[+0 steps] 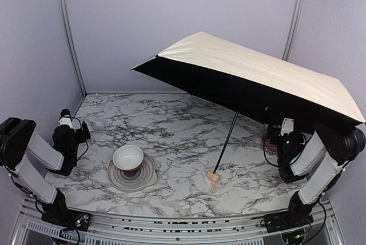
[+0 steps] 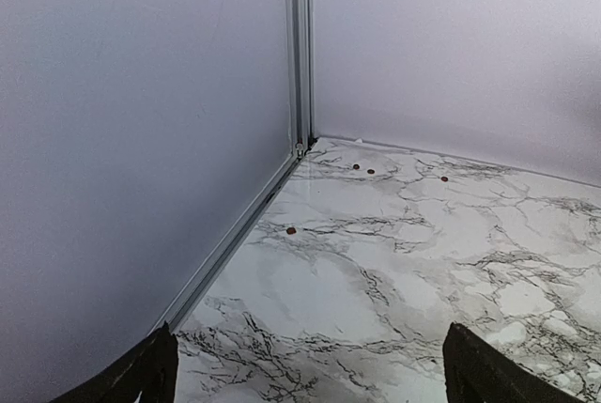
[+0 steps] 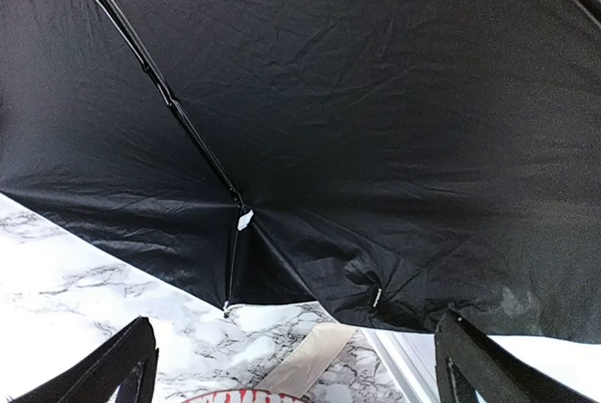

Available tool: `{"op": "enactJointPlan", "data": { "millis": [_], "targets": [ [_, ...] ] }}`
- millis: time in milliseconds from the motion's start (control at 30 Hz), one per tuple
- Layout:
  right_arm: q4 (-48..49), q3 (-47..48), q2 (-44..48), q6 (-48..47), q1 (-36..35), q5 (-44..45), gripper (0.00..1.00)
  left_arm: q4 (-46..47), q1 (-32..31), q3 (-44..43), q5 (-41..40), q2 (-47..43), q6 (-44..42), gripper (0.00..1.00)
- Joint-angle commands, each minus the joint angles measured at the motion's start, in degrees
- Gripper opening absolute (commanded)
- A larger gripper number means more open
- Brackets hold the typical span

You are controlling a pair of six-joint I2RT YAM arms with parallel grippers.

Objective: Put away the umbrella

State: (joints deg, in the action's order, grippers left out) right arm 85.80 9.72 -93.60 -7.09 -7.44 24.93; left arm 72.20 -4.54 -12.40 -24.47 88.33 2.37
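The umbrella [image 1: 251, 68] stands open, its canopy tilted over the right rear of the tabletop [image 1: 171, 125] and its handle [image 1: 213, 175] resting near the front edge. Both claws gape wide and empty: the left gripper [image 2: 310, 379] by the left edge, the right gripper [image 3: 291, 370] under the black lining. Best, I judge, to steady the handle with one claw while the other takes the shaft [image 1: 229, 136] higher up, clear of the ribs.

We can read no words, numbers or brands anywhere. Dark marks along the front rail [image 1: 171, 229] of the bench [image 1: 171, 119] may be print, but they are too small to make out.
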Motion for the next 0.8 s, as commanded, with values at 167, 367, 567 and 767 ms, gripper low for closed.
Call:
{"op": "enactJointPlan", "data": {
  "millis": [167, 367, 567, 767],
  "targets": [
    [-0.6, 1.2, 0.5, 1.2, 1.0, -0.5, 1.0, 1.9, 0.2, -0.5, -0.3, -0.7, 0.3, 0.99],
    [-1.2, 1.5, 0.5, 1.5, 1.1, -0.7, 1.0, -11.5, 0.5, -4.4, 1.9, -9.1, -0.7, 0.99],
    [-1.0, 1.2, 0.7, 1.6, 1.3, -0.8, 1.0, -19.8, -2.4, -9.8, 8.6, -22.7, 9.9, 0.99],
    [-0.9, 1.3, 0.6, 1.5, 1.3, -0.7, 1.0, -29.3, -30.5, -16.7, -3.1, -24.6, 1.8, 0.95]
  ]
}}
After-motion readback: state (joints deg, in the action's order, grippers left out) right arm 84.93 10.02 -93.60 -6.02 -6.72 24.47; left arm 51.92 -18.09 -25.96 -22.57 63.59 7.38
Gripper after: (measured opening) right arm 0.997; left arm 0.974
